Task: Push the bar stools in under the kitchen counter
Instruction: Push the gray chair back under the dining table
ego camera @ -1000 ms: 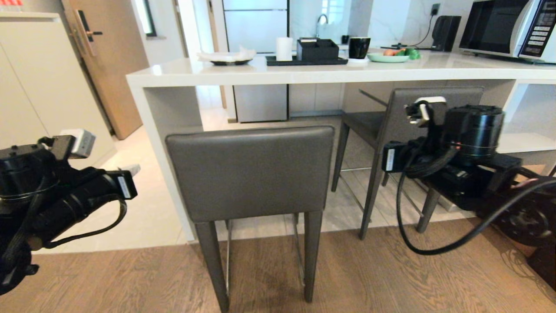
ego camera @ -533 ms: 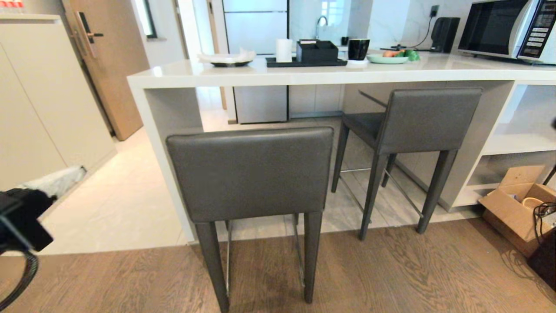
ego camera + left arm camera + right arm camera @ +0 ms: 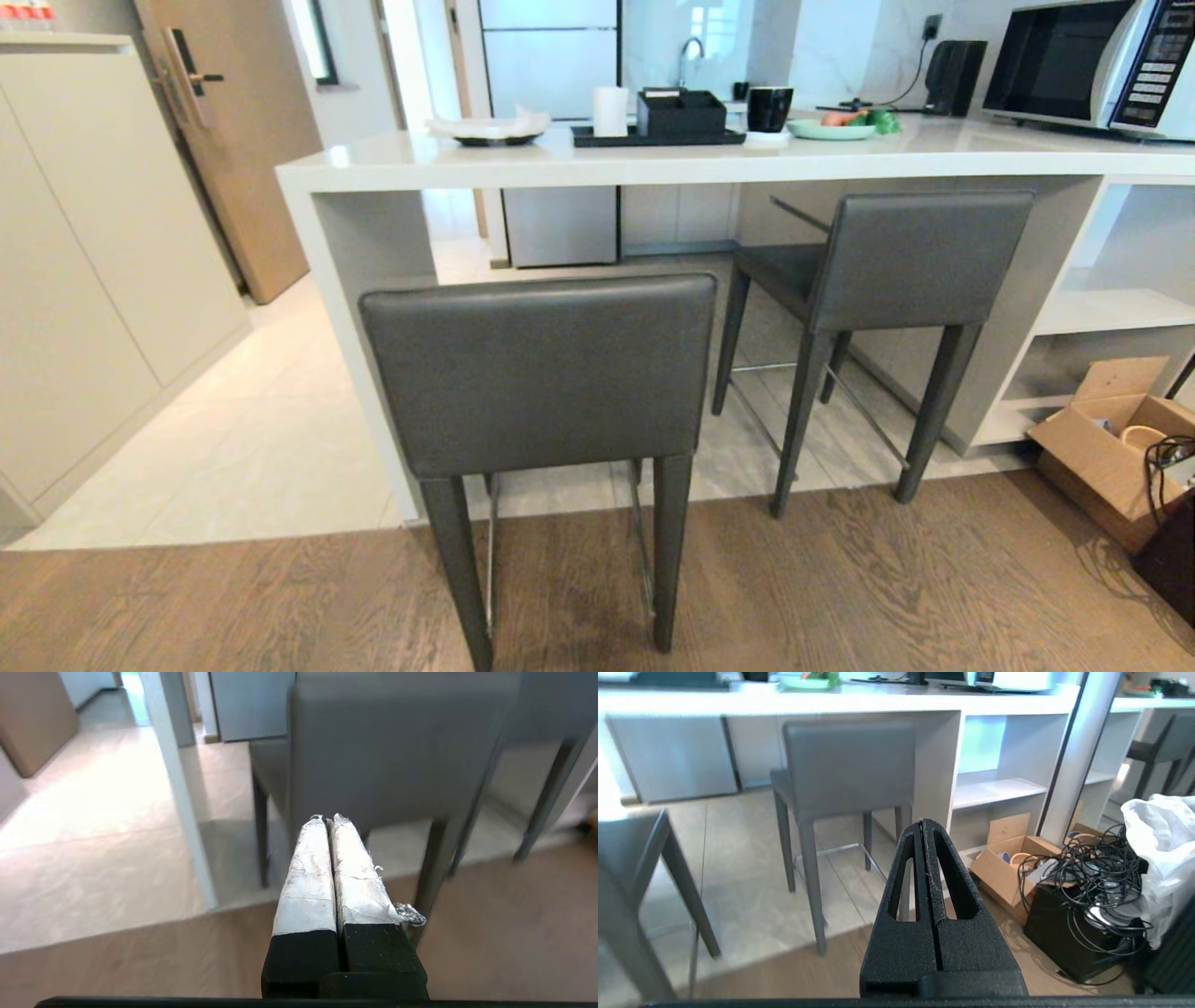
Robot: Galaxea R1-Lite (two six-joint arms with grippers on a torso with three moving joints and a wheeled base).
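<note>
bar stools (image 3: 537, 373): 2 | kitchen counter (image 3: 653, 159): 1 | microwave (image 3: 1083, 65): 1 | cardboard box (image 3: 1102, 448): 1

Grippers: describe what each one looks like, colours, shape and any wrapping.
The left gripper has two long tapered fingers wrapped in crinkled silver-white tape, frayed at one edge, on black blocky bases. The right gripper is bare matte black with a rough texture; each finger is a narrow triangle with a slot cut through it.

We see 2 bar stools at the kitchen counter (image 3: 653, 163): the near stool (image 3: 537, 373) stands out on the wood floor, the far right stool (image 3: 920, 257) sits partly under the slab.
</note>
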